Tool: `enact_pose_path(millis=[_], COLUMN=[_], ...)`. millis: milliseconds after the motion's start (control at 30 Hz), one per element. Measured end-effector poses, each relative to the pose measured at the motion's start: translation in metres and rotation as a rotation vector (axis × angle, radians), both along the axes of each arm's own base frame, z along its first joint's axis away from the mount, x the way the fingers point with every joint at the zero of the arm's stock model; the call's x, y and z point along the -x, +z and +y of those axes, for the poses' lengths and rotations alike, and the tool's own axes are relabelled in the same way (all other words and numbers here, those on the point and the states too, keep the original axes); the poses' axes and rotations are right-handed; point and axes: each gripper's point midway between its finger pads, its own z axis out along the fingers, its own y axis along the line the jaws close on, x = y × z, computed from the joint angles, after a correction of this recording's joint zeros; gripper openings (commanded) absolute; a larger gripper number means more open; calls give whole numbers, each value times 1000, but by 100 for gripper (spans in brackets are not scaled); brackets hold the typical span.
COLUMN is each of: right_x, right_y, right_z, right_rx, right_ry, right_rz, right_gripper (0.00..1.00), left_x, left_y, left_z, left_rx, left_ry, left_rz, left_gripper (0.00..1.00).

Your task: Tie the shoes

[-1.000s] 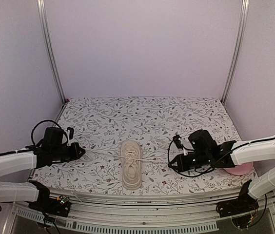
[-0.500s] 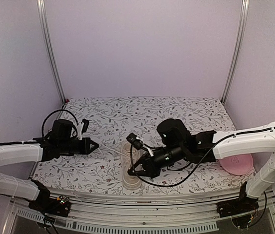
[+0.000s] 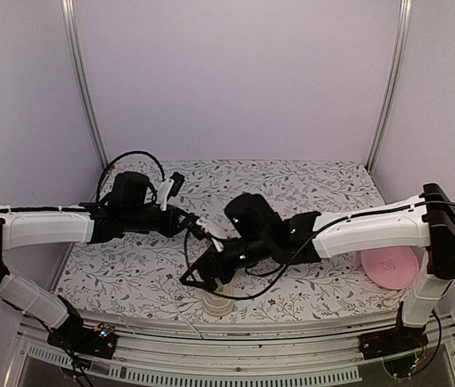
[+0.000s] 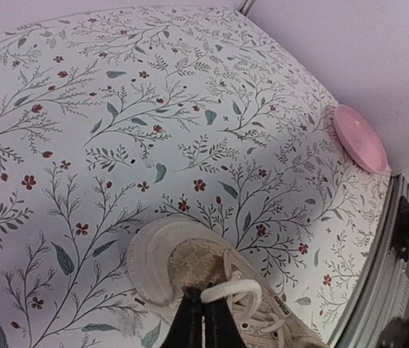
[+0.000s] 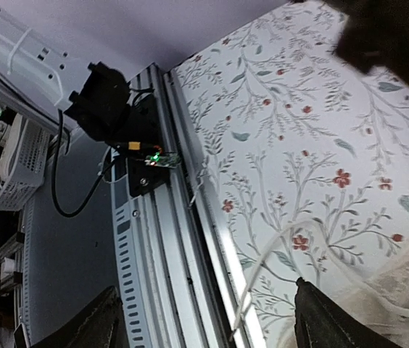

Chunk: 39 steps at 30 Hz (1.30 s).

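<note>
The sneaker lies at the near edge of the tabletop, mostly hidden under my right hand, whose fingers are spread wide. Just beyond the sneaker, my left hand pinches a lace. The lace could slip free, or tugging it could drag the sneaker. A second ago both hands sat far out to the sneaker's sides.

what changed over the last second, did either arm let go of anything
Both arms swung inward to meet over the cream low-top sneaker. The right gripper crossed to the sneaker's left edge and opened, apparently releasing its lace end. The left gripper moved right, staying shut on the white lace. The sneaker and round pink plate stayed put.
</note>
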Motion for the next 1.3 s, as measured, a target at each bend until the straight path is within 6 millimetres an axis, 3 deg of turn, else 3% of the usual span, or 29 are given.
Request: enact_pose_path(millis=[167,300,367,733,800,900,933,1000,1067,1167,1300], right_x=[-84,-134,-137,-146,-150,-153,-153,-155,-156,-160,-158], right_y=[23,24,24,23,18,11,8,4,1,-3,-8], right_z=[-57,-86,-87,-40,-36,-32,-32,-33,-34,-39,-54], right_rx=[-32,-41,-46,-88,-82,-70,-65,-54,-42,-32,-8], right_ry=[-218,-333,-330,-221,-219,-216,-216,-223,-233,-276,-324], right_rz=[-46,-57,-57,-66,-66,-71,-71,-76,-72,-80,-72], right_gripper=[77,74,71,53,44,13,5,3,2,2,2], left_x=[4,5,5,6,6,8,8,10,8,13,52], left_y=[11,21,25,25,25,27,27,27,28,22,-22], left_z=[-10,-17,-19,-25,-27,-30,-31,-32,-32,-31,-24], left_rx=[25,42,48,49,50,53,54,54,55,65,42], left_ry=[-61,-92,-100,-127,-132,-140,-143,-148,-136,-122,-146], left_rz=[-36,-66,-78,-80,-81,-83,-84,-84,-88,-75,21], left_gripper=[0,0,0,0,0,0,8,43,58,62,57])
